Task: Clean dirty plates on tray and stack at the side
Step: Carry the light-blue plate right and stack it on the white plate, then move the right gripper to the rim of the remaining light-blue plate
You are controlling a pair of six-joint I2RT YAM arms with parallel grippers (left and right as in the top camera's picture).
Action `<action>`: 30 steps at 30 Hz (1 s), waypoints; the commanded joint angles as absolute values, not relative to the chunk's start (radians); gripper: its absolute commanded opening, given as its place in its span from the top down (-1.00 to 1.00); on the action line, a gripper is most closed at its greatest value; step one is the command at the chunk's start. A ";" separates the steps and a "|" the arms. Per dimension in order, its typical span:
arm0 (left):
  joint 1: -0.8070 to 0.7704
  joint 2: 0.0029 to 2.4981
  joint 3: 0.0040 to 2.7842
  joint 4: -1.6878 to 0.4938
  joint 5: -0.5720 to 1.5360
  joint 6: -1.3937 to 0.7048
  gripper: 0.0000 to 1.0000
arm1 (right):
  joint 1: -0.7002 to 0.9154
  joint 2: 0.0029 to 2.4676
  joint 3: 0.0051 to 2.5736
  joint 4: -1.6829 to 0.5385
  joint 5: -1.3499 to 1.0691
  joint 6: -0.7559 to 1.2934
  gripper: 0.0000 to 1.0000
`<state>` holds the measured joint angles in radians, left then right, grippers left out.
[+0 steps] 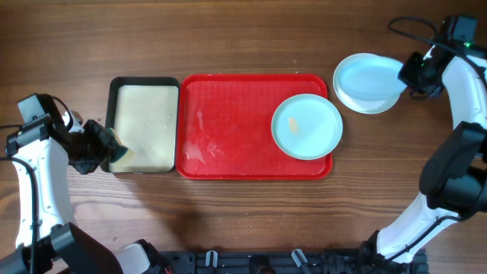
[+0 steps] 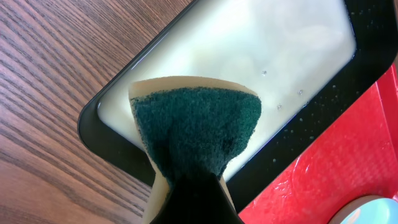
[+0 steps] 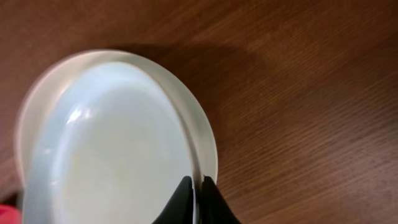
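Counter (image 1: 243, 221): brown wood grain, bearing everything listed below.

Tray (image 1: 228, 129): red, rectangular, rounded corners, raised rim; centre of counter; wet streaks on left half.

Cream tray (image 1: 144, 114): smaller, black rim, close against left edge of tray; pale cream inside, a few small bubbles.

Smeared plate (image 1: 307, 126): pale blue, round, flat at right end of tray, edge reaching over right rim; yellowish smear near middle.

White plate (image 1: 364, 107): on bare counter, off the tray, just beyond its upper right corner.

Upper plate (image 1: 369, 76): pale blue, on top of white plate, shifted toward right arm, rim on that side held well up.

Sponge (image 2: 196, 130): green scouring face, yellow body; over lower left corner of cream tray.

Left jaws: clenched on sponge, above cream tray's lower left corner.

Right jaws: pinched on rim of upper plate, only a thin slit between them.
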<state>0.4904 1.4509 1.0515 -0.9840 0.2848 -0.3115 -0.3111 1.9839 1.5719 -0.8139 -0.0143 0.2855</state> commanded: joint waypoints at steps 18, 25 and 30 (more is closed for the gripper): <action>0.476 1.433 1.046 -0.984 0.283 -0.299 0.92 | -0.232 1.952 1.528 -0.982 -0.471 0.245 -0.29; 0.398 1.433 1.046 -0.961 0.282 -0.299 0.92 | -0.132 1.954 1.527 -0.980 -0.471 0.232 -0.99; 0.361 1.433 1.046 -0.951 0.282 -0.299 0.92 | -0.115 1.954 1.527 -0.983 -0.464 0.209 -0.99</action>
<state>0.3870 1.4509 1.0515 -0.9596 0.2848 -0.3115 -0.1200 1.9839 1.5307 -0.9833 -0.4496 0.2405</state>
